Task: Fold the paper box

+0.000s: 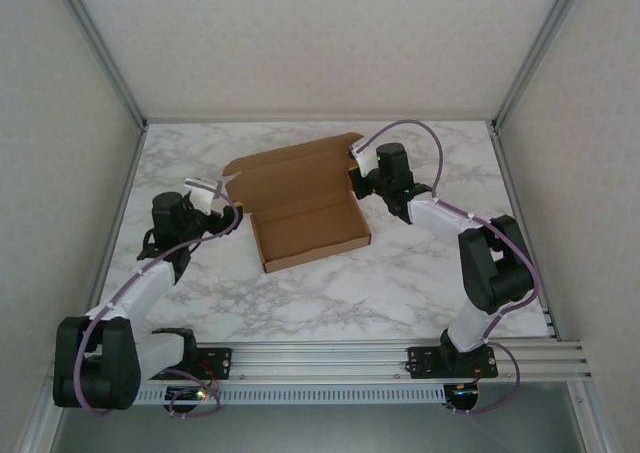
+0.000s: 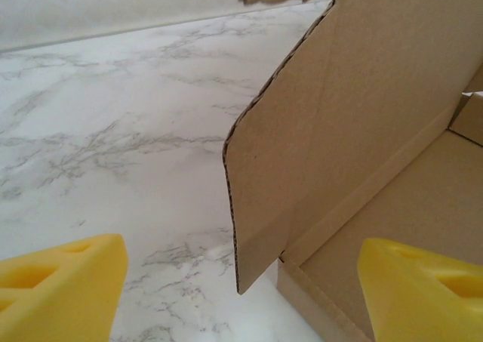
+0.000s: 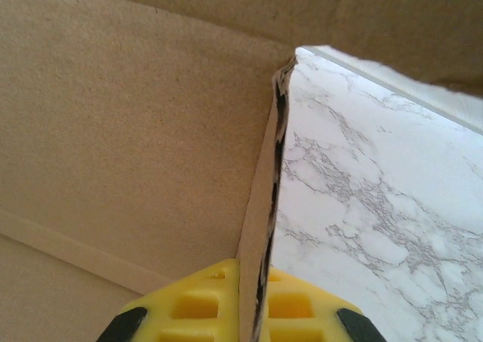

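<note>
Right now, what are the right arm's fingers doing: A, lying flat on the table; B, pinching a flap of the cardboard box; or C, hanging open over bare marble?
B: in the right wrist view, the right fingers clamp a flap edge of the paper box.

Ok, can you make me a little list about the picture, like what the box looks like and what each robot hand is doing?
thing: paper box, brown, tray part shaped, lid open
where: middle of the marble table
left gripper: open, one finger on each side of a raised side flap
right gripper: shut, pinching a cardboard edge on the box's right side
job: not finished, lid not closed yet
</note>
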### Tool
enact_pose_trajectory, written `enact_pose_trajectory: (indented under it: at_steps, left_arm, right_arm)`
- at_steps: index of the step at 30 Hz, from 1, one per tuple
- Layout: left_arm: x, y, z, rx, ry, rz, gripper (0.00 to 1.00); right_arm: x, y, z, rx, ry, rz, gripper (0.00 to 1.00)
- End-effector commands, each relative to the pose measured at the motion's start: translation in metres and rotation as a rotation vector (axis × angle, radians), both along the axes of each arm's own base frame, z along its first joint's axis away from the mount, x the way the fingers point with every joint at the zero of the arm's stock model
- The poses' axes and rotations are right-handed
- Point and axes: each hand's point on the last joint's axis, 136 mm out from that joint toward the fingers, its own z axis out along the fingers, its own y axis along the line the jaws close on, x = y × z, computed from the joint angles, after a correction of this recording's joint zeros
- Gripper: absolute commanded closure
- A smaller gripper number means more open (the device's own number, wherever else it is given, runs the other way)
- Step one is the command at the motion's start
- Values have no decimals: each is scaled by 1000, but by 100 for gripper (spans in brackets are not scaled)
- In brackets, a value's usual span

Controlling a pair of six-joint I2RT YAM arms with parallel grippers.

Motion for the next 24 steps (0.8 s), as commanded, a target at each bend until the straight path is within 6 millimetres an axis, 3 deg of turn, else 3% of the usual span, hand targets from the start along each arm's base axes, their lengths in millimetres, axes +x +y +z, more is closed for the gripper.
enact_pose_trajectory:
  at_steps: [1,5,8,10,15,16,24]
  left_arm:
    - [7,-14,31,-10,-112,-106,22]
    - [16,-16,25,1,-109,-121,21]
    - [22,-21,20,-5,-72,-161,30]
    - [26,-22,20,-13,-60,-163,45]
    - [28,-21,18,-2,-46,-157,95]
    - [29,-21,21,-7,-51,-145,100]
    - [41,-20,34,-57,-92,121,100]
  right_arm:
    - [-11,-4,-12,-9,48,8,100]
    - [-12,-2,-15,-2,60,17,100]
    - [-11,-2,-17,-5,66,15,100]
    - [-11,-2,-18,-6,68,12,100]
    - [-12,-1,-20,-2,79,14,100]
    - [-13,-1,-20,0,82,12,100]
    - [-17,10,-19,7,98,-3,100]
